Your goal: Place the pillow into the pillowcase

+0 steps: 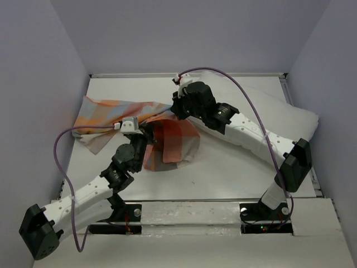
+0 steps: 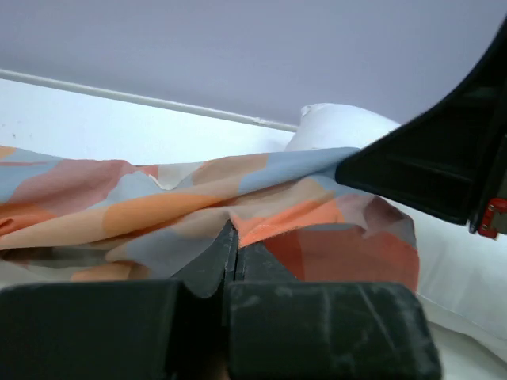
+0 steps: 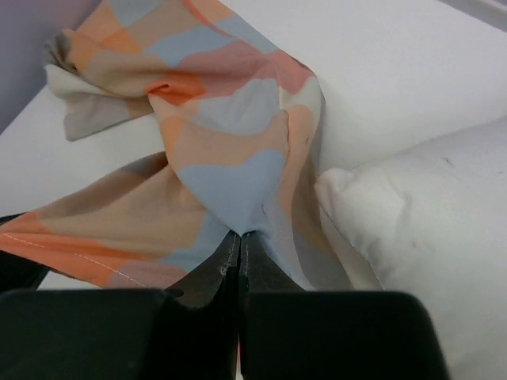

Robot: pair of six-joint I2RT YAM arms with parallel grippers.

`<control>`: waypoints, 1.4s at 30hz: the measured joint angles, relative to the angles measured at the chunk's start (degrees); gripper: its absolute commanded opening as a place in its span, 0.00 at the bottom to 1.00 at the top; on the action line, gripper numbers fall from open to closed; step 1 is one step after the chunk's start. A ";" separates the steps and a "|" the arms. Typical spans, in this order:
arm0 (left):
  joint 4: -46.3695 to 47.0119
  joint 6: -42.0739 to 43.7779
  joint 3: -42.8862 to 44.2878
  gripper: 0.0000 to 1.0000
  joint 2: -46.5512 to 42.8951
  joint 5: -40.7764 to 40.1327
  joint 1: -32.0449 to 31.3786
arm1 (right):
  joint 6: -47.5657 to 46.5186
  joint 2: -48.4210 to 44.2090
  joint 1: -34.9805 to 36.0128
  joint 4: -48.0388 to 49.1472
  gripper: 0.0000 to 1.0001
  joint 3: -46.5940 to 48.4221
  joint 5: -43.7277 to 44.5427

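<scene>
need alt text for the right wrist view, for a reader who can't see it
The right gripper is shut on a fold of the orange, grey-blue and cream checked pillowcase, which trails away across the white table to a crumpled far end. A corner of the plain white pillow lies beside the pinch, not inside the fabric.

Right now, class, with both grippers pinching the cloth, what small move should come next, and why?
Probably open the right gripper to let go of the pillowcase while the left keeps hold: the left gripper and right gripper are both shut on its cloth, and the pillow lies beside it, not yet inside.
</scene>
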 measured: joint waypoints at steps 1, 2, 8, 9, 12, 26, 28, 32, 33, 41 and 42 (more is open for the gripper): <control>-1.53 -0.28 0.02 0.00 -3.13 0.96 -0.04 | -0.04 0.07 0.22 0.04 0.00 0.42 -0.92; -2.73 -0.59 0.02 0.00 -4.63 1.44 -0.07 | -0.24 0.28 0.44 0.00 0.00 1.46 -1.88; -12.94 -1.73 2.73 0.00 -9.07 4.37 -0.07 | -1.27 2.56 0.50 -0.13 0.00 6.56 -3.15; -14.25 -1.88 3.61 0.00 -9.38 4.72 -0.07 | -1.31 2.60 0.50 -0.13 0.00 6.62 -3.17; -16.72 -2.16 5.92 0.00 -9.62 5.97 -0.04 | -1.33 2.60 0.50 -0.22 0.04 6.75 -3.37; -16.39 -2.75 14.62 0.00 7.85 15.41 0.15 | -2.10 -2.47 -20.81 -6.56 0.96 1.79 -7.19; -15.67 -2.73 16.31 0.00 10.08 16.55 0.17 | -2.47 -2.91 -24.28 -7.76 1.00 3.19 -6.05; -14.75 -2.73 18.43 0.00 13.46 18.36 0.31 | -5.77 2.12 -26.23 -9.88 1.00 10.08 1.62; -14.64 -2.71 18.71 0.00 14.14 18.60 0.31 | -7.13 5.99 -26.08 -10.69 1.00 13.73 4.42; -13.70 -2.75 19.15 0.00 16.96 20.26 1.14 | -12.72 31.76 -25.66 -18.36 0.00 31.71 2.08; -13.44 -2.75 19.15 0.00 16.96 20.37 1.36 | -12.87 32.74 -25.66 -18.53 0.00 32.61 1.31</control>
